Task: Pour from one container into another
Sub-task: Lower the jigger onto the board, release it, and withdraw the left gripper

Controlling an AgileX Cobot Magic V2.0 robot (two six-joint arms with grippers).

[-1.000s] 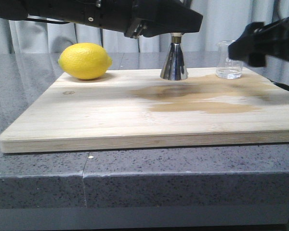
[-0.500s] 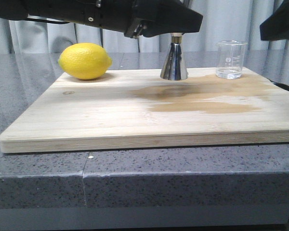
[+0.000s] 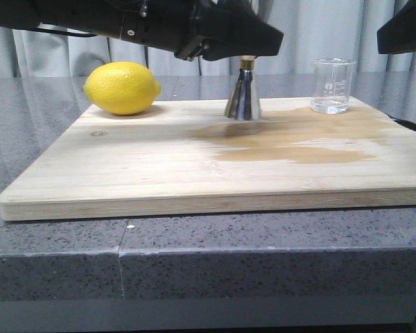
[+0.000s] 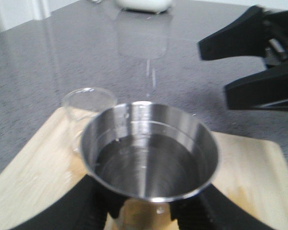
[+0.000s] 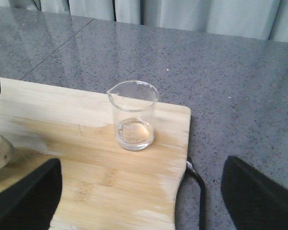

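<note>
A speckled dark grey stone table [image 3: 194,260] carries a pale rectangular wooden board [image 3: 159,173], its near edge close to the table's front. A darker, wet-looking patch [image 3: 291,142] spreads across the board's far right part.

Toward the far edge of the board, about midway across, stands the tall shiny stainless-steel hourglass-shaped jigger [image 3: 243,97], with a thin gold band at its waist. In the front view it leans slightly, its base lifted a little on one side. The left pincer [image 4: 144,211] is pinching the jigger below its upper cup; in the left wrist view the black fingers [image 4: 86,206] press on either side of the narrow part, and the open upper cup holds clear liquid with faint measuring lines on its inner wall.

At the far left of the board lies a bright yellow lemon [image 3: 122,87], well apart from the jigger.

At the far right of the board stands a small clear glass beaker [image 3: 331,85] with a flared rim and faint white markings, upright, with a little clear liquid at its bottom. It sits near the board's right edge, apart from the jigger.

The right pincer [image 5: 139,201] hovers near the beaker with its dark fingers [image 5: 24,196] spread wide, touching nothing.

Grey curtains [image 3: 319,31] hang beyond the table.
</note>
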